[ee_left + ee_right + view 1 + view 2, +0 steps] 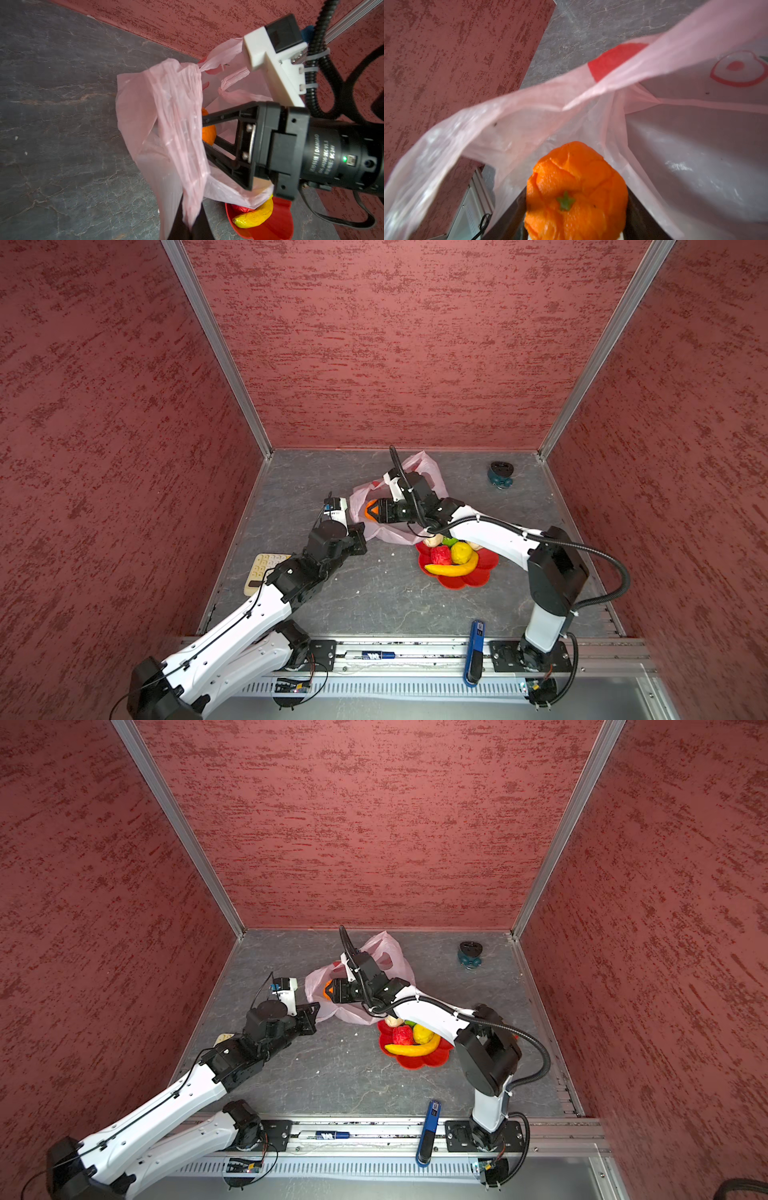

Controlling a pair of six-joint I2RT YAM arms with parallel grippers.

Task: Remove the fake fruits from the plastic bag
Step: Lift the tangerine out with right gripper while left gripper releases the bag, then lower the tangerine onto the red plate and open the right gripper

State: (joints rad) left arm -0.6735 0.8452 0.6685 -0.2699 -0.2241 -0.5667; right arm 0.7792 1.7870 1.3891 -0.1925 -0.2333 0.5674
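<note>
Right jaws grasp the orange [576,193] across its middle, inside the mouth of the bag [166,124]. It looks light, hollow and easily dented. Left jaws are clenched on the bag's thin, limp rim. Other fruits [460,552] lie in the dish [487,568].

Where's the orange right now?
In a top view, the orange sits between the right gripper's jaws at the plastic bag's mouth, beyond the red dish.
</note>
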